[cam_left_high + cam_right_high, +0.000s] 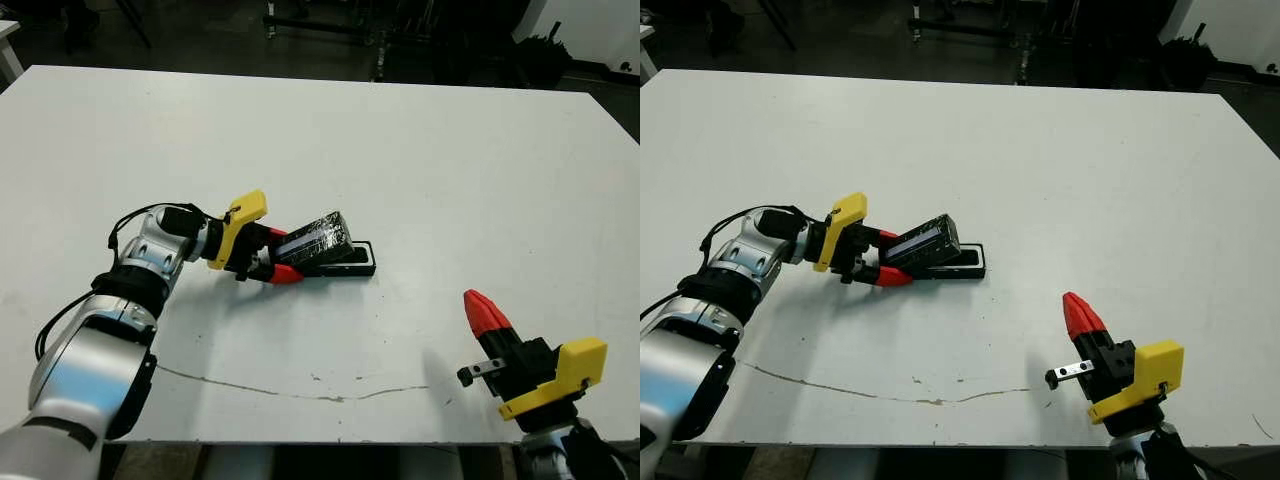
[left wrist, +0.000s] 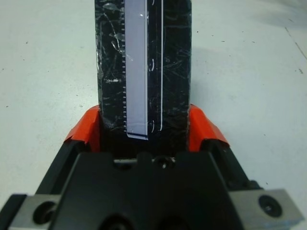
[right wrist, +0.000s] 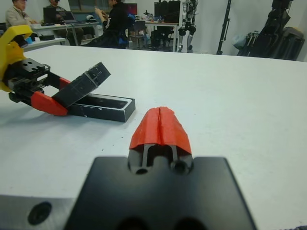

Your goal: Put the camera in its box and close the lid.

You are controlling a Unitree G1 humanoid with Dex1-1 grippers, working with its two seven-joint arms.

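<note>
My left gripper (image 1: 281,254) is shut on one end of the lid (image 1: 318,240), a black slab with a shiny crinkled wrap. The lid is tilted, its free end raised over the box (image 1: 352,268). In the left wrist view the lid (image 2: 144,57) fills the space between both red fingers (image 2: 84,133). The box (image 3: 103,114) lies flat on the table, black-walled. A dark glossy bar, apparently the camera (image 3: 104,101), lies inside it. My right gripper (image 1: 485,310) is shut on nothing near the table's front right, well away from the box.
A thin dark crack line (image 1: 300,392) runs across the white table (image 1: 420,150) near its front edge. In the right wrist view, people (image 3: 112,21) sit at desks beyond the table's far edge, among stands and equipment.
</note>
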